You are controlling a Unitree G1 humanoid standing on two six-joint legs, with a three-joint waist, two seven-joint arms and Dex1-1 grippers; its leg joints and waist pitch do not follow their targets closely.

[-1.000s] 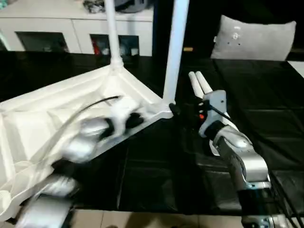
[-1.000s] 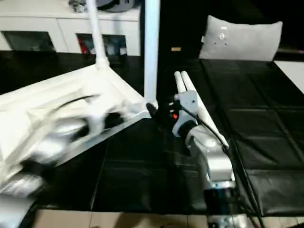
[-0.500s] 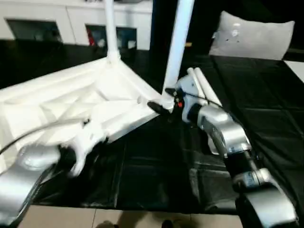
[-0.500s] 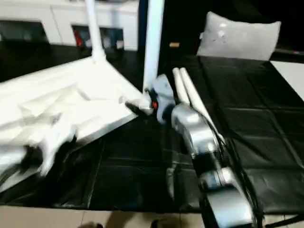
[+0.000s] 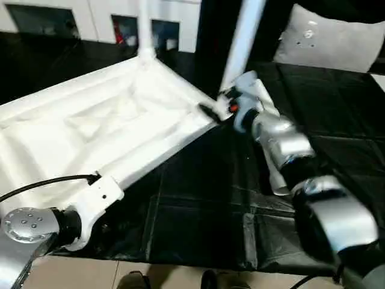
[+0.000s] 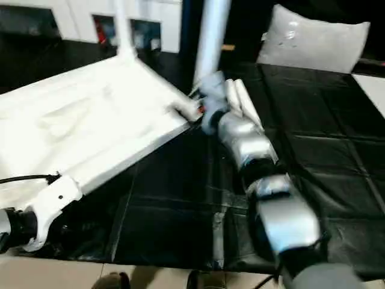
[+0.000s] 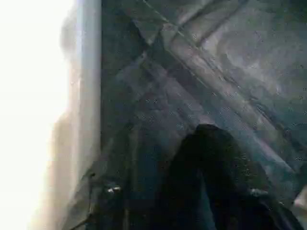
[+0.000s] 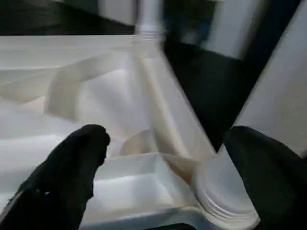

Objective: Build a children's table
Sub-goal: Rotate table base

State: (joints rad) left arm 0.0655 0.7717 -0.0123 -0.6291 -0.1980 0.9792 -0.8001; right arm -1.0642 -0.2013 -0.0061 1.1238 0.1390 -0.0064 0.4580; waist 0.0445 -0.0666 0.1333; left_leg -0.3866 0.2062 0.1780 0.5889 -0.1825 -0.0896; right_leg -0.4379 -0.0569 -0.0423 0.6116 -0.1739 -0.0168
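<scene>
The children's table lies upside down on the black mat, its white ribbed top [image 5: 90, 120] tilted at the left. One leg [image 5: 243, 36] stands upright in the near right corner socket and another leg [image 5: 145, 24] in the far corner. Two loose legs [image 6: 239, 96] lie on the mat under my right forearm. My right gripper [image 8: 168, 139] is open at that near right corner, one finger on each side of the socket and the leg's base [image 8: 216, 191], gripping nothing. My left gripper [image 5: 90, 211] sits low by the top's near edge, beside the rim [image 7: 88, 72].
A grey-white cushion [image 5: 331, 39] rests at the back right and a white cabinet [image 5: 90, 15] runs along the back. The black mat [image 5: 198, 211] reaches to the floor's pale strip at the near edge, where dark shoes [image 5: 132, 280] show.
My left arm has drawn back from over the top's underside to its near edge. My right arm has stretched forward to the corner socket. The view has shifted too.
</scene>
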